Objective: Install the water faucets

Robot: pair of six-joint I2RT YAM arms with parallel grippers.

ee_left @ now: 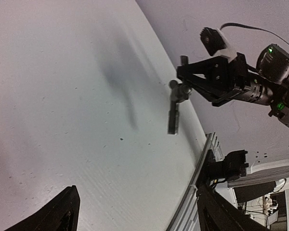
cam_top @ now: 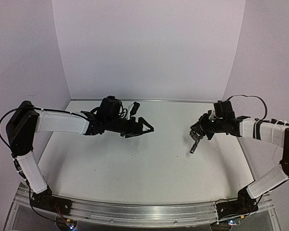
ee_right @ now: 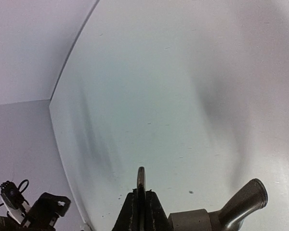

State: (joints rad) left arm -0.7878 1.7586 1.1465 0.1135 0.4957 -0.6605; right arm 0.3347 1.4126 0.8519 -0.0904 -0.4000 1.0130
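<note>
Top external view gave us the table [cam_top: 149,168] with both arms raised over it, well apart; left gripper [cam_top: 142,129] stood wide and carried nothing; right gripper [cam_top: 198,133] was clamped on the faucet [cam_top: 194,146], which hung in the air above the table; looked like a handover or mating step, calling for the left to cross over and line up carefully.

- Bright, even light from above the table [cam_top: 149,163]; soft, smeared shadows across it.
- Wrist views bend the table's edge.
- The faucet [ee_right: 241,204] above the table looks perhaps slightly unfocused.
</note>
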